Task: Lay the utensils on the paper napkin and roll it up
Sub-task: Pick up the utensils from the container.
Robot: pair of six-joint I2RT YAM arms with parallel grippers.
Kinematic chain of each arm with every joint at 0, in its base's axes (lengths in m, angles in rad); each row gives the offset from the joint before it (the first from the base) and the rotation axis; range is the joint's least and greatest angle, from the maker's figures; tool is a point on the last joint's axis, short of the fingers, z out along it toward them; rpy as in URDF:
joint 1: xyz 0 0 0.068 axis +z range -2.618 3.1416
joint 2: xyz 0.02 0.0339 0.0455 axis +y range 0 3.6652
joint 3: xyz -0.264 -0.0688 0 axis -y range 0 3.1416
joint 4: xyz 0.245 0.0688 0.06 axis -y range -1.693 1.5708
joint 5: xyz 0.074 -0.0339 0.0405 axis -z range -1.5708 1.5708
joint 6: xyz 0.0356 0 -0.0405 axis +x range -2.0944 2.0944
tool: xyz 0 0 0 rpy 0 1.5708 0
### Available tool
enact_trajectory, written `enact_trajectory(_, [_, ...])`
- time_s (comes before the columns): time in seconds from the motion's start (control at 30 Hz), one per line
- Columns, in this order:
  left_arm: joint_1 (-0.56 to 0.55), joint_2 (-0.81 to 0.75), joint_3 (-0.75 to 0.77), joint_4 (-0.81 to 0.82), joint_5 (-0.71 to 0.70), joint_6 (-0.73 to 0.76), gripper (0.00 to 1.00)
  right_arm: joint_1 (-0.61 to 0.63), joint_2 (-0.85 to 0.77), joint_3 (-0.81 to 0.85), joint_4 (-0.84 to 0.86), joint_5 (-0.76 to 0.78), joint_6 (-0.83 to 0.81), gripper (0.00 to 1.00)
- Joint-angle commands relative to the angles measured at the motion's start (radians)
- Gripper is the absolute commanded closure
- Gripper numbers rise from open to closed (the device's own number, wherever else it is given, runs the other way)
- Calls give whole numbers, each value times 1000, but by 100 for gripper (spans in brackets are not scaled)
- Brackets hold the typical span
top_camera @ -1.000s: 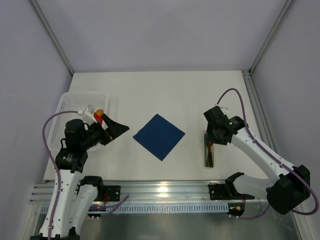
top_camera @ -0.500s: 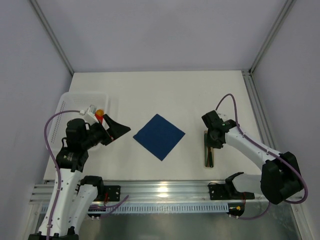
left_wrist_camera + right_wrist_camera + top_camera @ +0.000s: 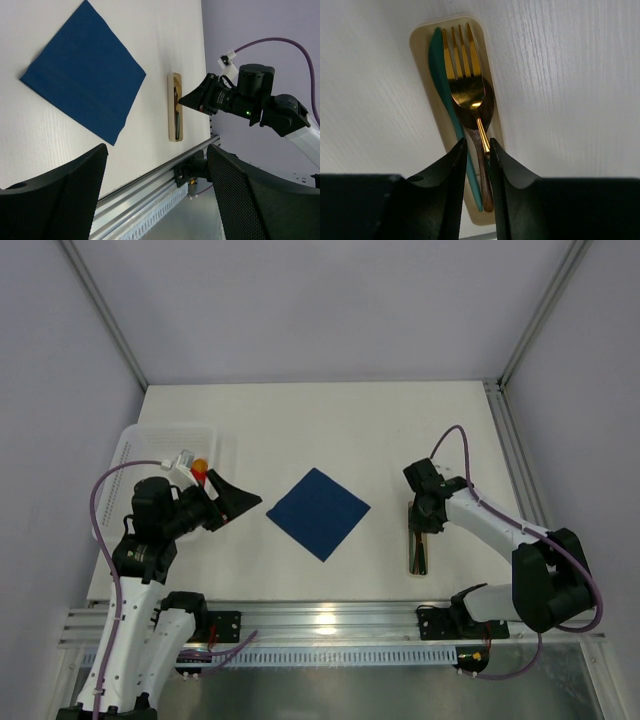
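The utensils (image 3: 470, 100), a gold fork, a brown spoon and a teal knife, lie stacked in a pale beige tray (image 3: 418, 40) at the table's right front (image 3: 419, 562). My right gripper (image 3: 477, 146) is down over the tray, its jaws narrowed onto the spoon and fork handles; the knife handle runs under the left finger. The paper napkin (image 3: 319, 513) lies flat and bare as a navy diamond mid-table, also in the left wrist view (image 3: 85, 75). My left gripper (image 3: 156, 150) hangs open and empty left of the napkin (image 3: 235, 502).
A white basket (image 3: 140, 445) stands at the table's left edge, behind the left arm. A red block with an orange tip (image 3: 199, 472) sits in the basket, behind the left wrist. The aluminium rail (image 3: 330, 618) runs along the near edge.
My right gripper has come down over the tray and narrowed its jaws around the handles. The left jaws have narrowed slightly; the left arm has hardly moved.
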Motion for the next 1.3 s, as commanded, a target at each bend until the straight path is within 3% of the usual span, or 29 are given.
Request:
enact_trajectory(0.0, [-5,2,27,31,34,10,18,-16,13,1,49,25,-18,71])
enact_trajectory(0.4, [-5,5,30,34,39,8,19,-44,71,15,95,9,-52,72])
enact_trajectory(1.03, [-5,1,22,33,43,3,19,-43,45,19,80,41,-70,96])
enact_trajectory(1.27, [-5,-1,10,43,49,-7,19,-15,4,45,20,78,-90,96])
